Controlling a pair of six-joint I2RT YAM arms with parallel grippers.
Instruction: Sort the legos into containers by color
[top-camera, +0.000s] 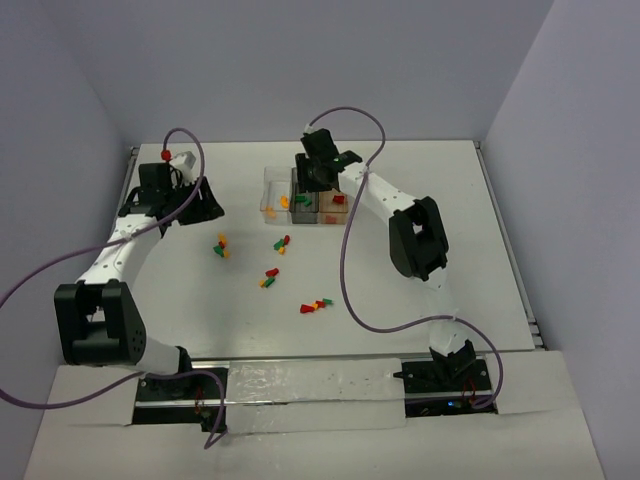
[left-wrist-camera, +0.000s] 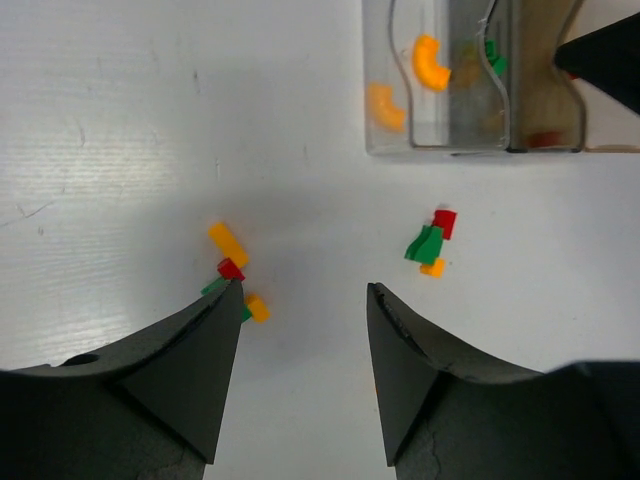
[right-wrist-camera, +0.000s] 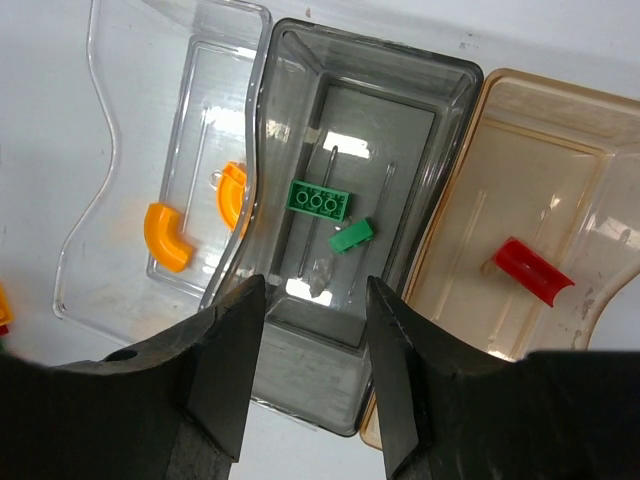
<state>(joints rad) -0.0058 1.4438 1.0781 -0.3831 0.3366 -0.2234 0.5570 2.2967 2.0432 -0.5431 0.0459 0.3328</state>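
Bins, right wrist view: three containers (right-wrist-camera: 470, 80) in a row, each with its colour. There are two orange arcs (right-wrist-camera: 167, 235) in the clear bin (right-wrist-camera: 130, 130) on the left, two green bricks (right-wrist-camera: 320, 200) in the dark bin (right-wrist-camera: 400, 120) in the middle, and one red brick (right-wrist-camera: 533, 268) in the amber bin (right-wrist-camera: 560, 170) on the right.
Right hand: the right hand (right-wrist-camera: 315, 285) has its fingers apart with nothing between them, poised over the dark bin.
Strays, left wrist view: a red-orange-green cluster (left-wrist-camera: 232, 268) lies just beside one finger of the left hand (left-wrist-camera: 303, 290); another trio (left-wrist-camera: 430, 243) sits near the bins.
Left hand: fingers spread and empty above the desk (left-wrist-camera: 120, 120).
Tally, top view: four loose groups of legos (top-camera: 269, 277) wait nearer than the bins. I'd call it well under half sorted.
Surface: white, flat, otherwise bare.
Room: pale lilac walls (top-camera: 300, 60) close in at the left, far and right.
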